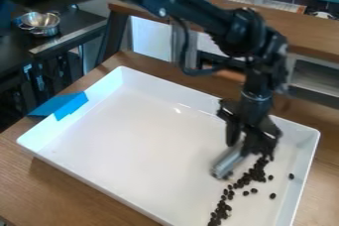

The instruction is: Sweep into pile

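The black two-finger gripper (249, 146) hangs over the shallow white rectangular tray (139, 145), towards the tray's right side in the view. Its fingers are closed around the upper part of a smooth, grey, metallic-looking cylinder (228, 162), which slants down and to the left from between them, its lower end close to the tray floor.

The small, dark, bean-like pieces (248, 177) lie on the tray floor. Their uneven band starts just beneath the fingers and runs down and to the left, past the cylinder's lower end, to the bottom of the view. It is thickest just below the fingers, with another dense clump farther down. A few pieces sit apart, below and to the right of the fingers.

Well apart from the fingers, a bright blue, flat piece of material (69, 105) drapes over the tray's upper-left wall. The brown wooden table (49, 188) supports the tray.
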You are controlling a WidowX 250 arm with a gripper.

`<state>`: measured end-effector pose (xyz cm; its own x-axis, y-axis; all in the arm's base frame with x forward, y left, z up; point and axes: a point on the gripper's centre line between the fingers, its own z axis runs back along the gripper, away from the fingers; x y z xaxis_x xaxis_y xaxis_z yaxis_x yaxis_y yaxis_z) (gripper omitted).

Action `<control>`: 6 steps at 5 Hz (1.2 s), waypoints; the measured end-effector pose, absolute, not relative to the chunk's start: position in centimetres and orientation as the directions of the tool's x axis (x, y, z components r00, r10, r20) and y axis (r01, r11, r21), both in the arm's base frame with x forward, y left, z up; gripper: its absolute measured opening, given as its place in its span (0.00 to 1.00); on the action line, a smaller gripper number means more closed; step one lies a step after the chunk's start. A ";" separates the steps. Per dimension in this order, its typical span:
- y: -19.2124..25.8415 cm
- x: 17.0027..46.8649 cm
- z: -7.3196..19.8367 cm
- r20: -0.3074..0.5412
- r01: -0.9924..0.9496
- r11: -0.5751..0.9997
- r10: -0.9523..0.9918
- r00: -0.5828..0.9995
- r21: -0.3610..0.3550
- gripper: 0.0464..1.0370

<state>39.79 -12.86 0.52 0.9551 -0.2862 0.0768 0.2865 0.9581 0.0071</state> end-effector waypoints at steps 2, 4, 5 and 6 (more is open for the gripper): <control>-14.2 39.2 0.6 0.064 0.320 0.947 -0.318 0.946 -0.034 0.30; -14.4 39.3 0.4 0.076 0.238 0.970 -0.233 0.969 -0.051 0.30; -14.8 39.2 0.5 0.098 0.213 0.973 -0.205 0.974 -0.086 0.30; -15.1 39.2 0.5 0.114 0.184 0.977 -0.172 0.978 -0.109 0.30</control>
